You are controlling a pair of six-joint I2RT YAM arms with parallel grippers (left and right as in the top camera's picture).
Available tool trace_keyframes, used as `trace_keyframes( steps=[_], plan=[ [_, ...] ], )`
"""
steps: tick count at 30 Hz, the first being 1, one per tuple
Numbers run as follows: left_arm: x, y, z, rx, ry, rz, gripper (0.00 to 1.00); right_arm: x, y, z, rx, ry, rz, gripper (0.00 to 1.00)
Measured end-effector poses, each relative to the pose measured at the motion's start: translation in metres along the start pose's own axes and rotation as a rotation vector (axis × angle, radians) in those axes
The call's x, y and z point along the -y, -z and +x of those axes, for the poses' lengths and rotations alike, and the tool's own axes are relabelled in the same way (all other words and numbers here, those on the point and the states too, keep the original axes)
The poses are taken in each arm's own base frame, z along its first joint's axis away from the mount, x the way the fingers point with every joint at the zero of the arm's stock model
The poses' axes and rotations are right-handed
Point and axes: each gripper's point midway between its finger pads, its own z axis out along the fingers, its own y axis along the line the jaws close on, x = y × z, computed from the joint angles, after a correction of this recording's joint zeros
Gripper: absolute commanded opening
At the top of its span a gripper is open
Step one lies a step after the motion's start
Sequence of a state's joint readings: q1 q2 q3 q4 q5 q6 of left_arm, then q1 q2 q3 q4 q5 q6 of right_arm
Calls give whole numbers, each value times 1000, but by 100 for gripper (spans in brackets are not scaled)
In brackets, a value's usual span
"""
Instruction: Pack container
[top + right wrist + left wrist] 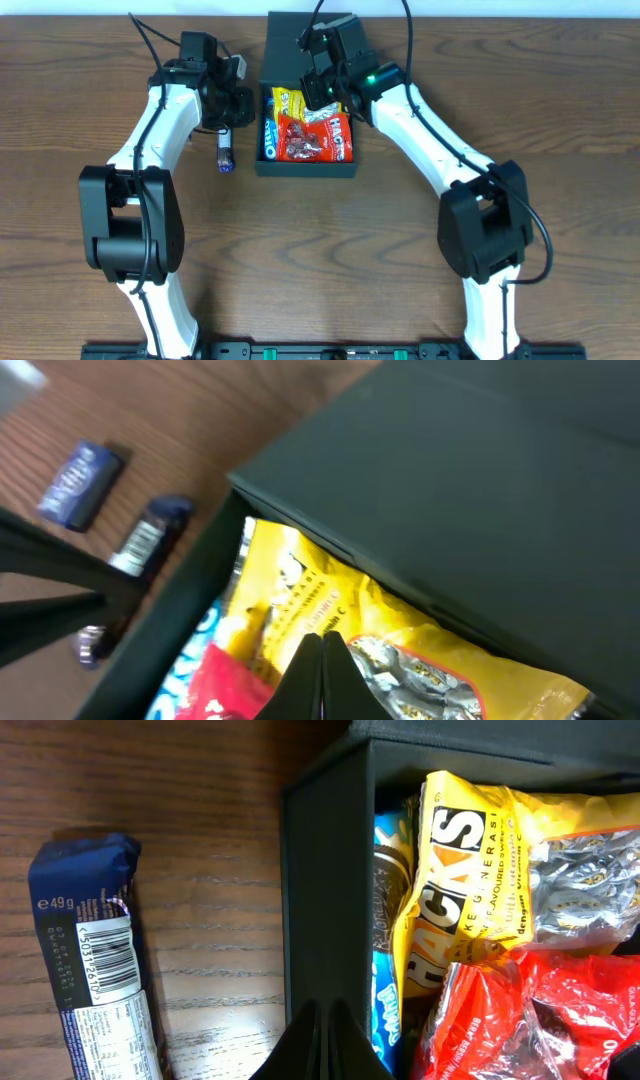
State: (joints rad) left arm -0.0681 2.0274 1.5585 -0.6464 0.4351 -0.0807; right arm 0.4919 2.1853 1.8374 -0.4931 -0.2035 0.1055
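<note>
I see the dark green container [306, 168] with its lid flap [300, 40] open. A yellow packet [285, 100], a red packet [318, 138] and a blue packet [270, 125] lie inside the container. My right gripper [322, 645] hangs over the container, fingers pressed together, and its arm hides the container's far-right corner overhead. My left gripper [320, 1012], likewise closed, sits just left of the container near a navy bar [95, 960], whose lower end is cut off.

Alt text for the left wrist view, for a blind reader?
A dark green, matte, square box on a wooden table holds a yellow packet, a red packet and a blue packet. A dark blue wrapped bar lies outside, on the picture's left.
</note>
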Motion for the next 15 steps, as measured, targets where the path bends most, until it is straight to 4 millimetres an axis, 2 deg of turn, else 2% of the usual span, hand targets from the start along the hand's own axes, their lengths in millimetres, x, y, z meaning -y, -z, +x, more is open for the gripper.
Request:
trace_keyframes(
  steps=[2, 6, 15],
  plan=[
    [0, 0, 0, 0, 0, 0, 6, 9, -14, 12, -31, -4, 31, 2],
    [0, 0, 0, 0, 1, 0, 6, 35, -44, 52, -138, -18, 128, 1],
    [0, 0, 0, 0, 0, 0, 6, 61, -35, 56, -163, -12, 284, 1]
  ],
)
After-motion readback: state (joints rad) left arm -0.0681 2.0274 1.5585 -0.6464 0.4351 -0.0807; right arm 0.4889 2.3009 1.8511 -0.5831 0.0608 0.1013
